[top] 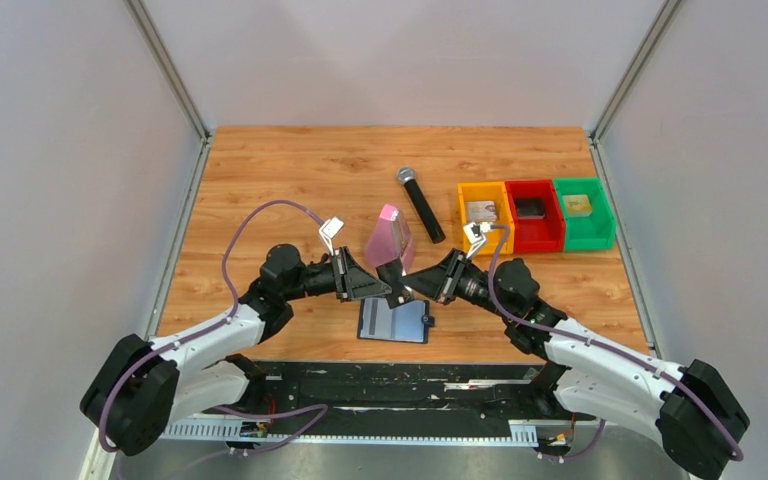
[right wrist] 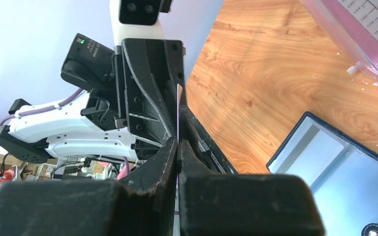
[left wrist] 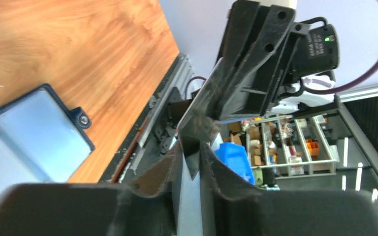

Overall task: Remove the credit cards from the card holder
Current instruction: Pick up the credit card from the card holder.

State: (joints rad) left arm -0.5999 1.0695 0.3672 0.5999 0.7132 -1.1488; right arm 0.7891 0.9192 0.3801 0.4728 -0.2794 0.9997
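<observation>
Over the open navy holder (top: 393, 322), lying flat by the near table (top: 280, 170) edge, R gripper (right wrist: 178, 145) jaws pinch one thin card (left wrist: 197, 118) tight by its edge. L gripper (left wrist: 191, 142) jaws sit either side of the same card, facing R; can't tell if they pinch it. Numbers on the pink metronome (right wrist: 359, 29) are too blurry to read.

The card holder (top: 394, 321) lies open by the near edge of the table (top: 290, 170). Over its 12 o'clock edge a credit card (left wrist: 202, 110) stands edgewise between the left gripper (left wrist: 192, 150) at 9 o'clock and the right gripper (right wrist: 178, 147) at 3. From the holder, the metronome (top: 390, 235) stands at 12, the microphone (top: 421, 204) lies at 1, and three bins (top: 535, 243) sit in a row at 2.
</observation>
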